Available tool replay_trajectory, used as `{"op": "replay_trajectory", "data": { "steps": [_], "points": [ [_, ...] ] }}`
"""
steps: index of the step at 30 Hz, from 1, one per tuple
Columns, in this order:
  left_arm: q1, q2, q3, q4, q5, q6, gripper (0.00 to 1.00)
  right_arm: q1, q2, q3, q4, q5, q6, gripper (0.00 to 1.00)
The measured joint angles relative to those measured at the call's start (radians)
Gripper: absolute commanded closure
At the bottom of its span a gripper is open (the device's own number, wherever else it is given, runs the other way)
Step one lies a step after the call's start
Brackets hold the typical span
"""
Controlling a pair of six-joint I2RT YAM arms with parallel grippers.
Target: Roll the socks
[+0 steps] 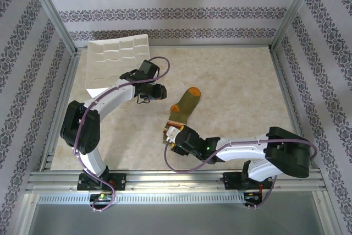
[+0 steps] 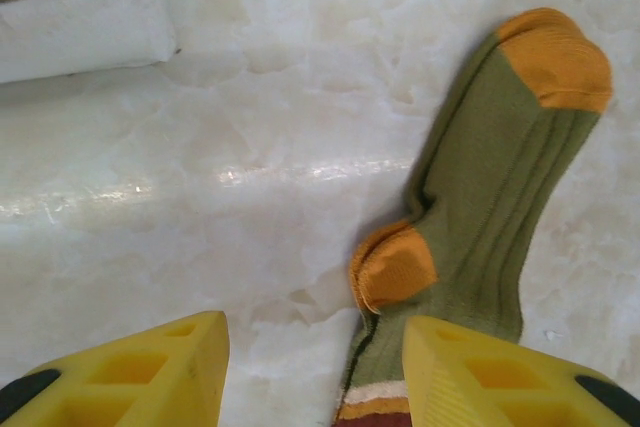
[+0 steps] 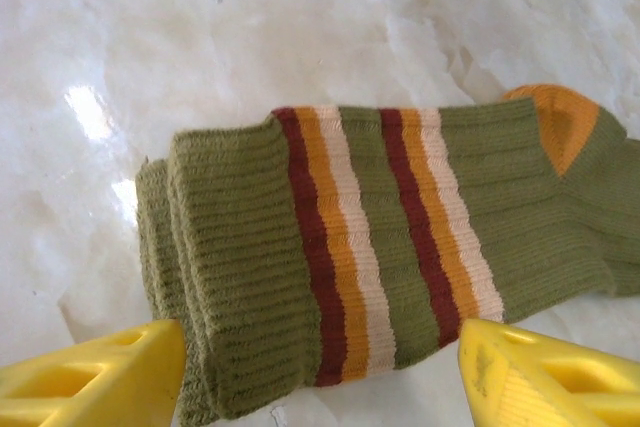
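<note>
Top view: two olive socks stacked flat on desk point(image 1: 247, 92); one white tray point(image 1: 118, 59) far-left; left end effector point(image 1: 147, 98) near tray, right end effector point(image 1: 169, 135) at socks' cuffs. Left wrist: jaws apart, empty, over two stacked olive socks point(image 2: 500, 187). Right wrist: jaws apart, straddling two stacked cuffs point(image 3: 350, 247), unclamped.

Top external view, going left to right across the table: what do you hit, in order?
white tray → left gripper → olive socks. The right gripper overlaps the socks' cuff end, so it is left out of the order.
</note>
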State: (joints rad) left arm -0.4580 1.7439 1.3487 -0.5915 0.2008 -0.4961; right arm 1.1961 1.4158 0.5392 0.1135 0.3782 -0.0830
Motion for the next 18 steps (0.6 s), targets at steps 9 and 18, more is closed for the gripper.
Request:
{"op": "replay_trajectory", "data": {
  "steps": [9,18],
  "points": [
    [0.000,-0.016,-0.045,0.032,0.072,-0.081,0.56,0.005,-0.020,-0.041,0.023,0.006,-0.031,0.29],
    [-0.008,-0.109,-0.334,0.190,0.244,-0.370,0.63,0.006,-0.076,-0.116,0.076,-0.048,-0.117,0.27]
  ]
}}
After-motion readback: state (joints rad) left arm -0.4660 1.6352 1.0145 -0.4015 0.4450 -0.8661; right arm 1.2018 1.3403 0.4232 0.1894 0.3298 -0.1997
